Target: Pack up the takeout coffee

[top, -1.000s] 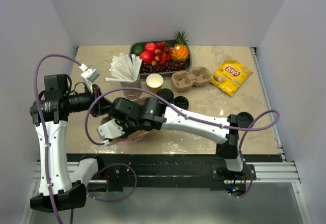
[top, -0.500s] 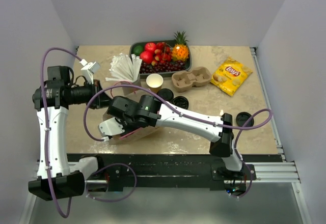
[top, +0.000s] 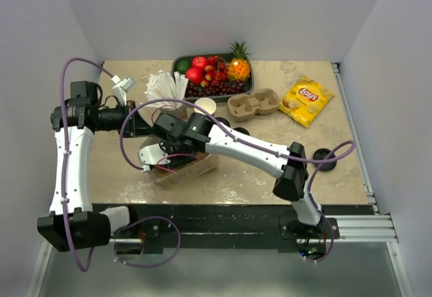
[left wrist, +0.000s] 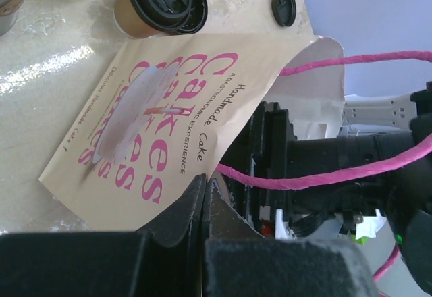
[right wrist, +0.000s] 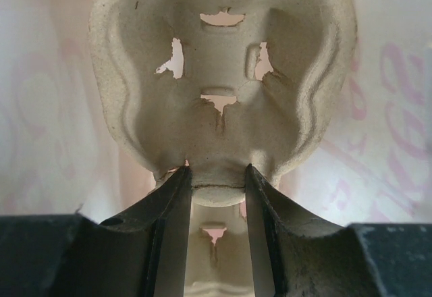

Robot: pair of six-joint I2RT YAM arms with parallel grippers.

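The takeout coffee [left wrist: 152, 7], a brown paper cup with a black lid, stands just beyond the bag in the left wrist view; my right arm hides most of it from above. The kraft paper bag [top: 192, 170] with pink "Cakes" lettering [left wrist: 155, 121] stands upright at the table's front left. My left gripper [left wrist: 204, 185] is shut on the bag's mouth edge, also seen from above [top: 138, 129]. My right gripper [right wrist: 216, 172] is inside the bag, shut on the middle post of a pulp cup carrier [right wrist: 223, 74].
At the back stand a fruit tray [top: 212, 74], a holder of white packets [top: 165, 91], a lidless paper cup [top: 204, 109], a second pulp carrier [top: 253, 102] and a chips bag [top: 307, 100]. Loose black lids lie mid-table [top: 239, 133] and at the right [top: 324, 156].
My left arm has drawn toward the back, taking the bag's edge with it. My right wrist has swung back and right above the bag, and the bag now shows more on its near side.
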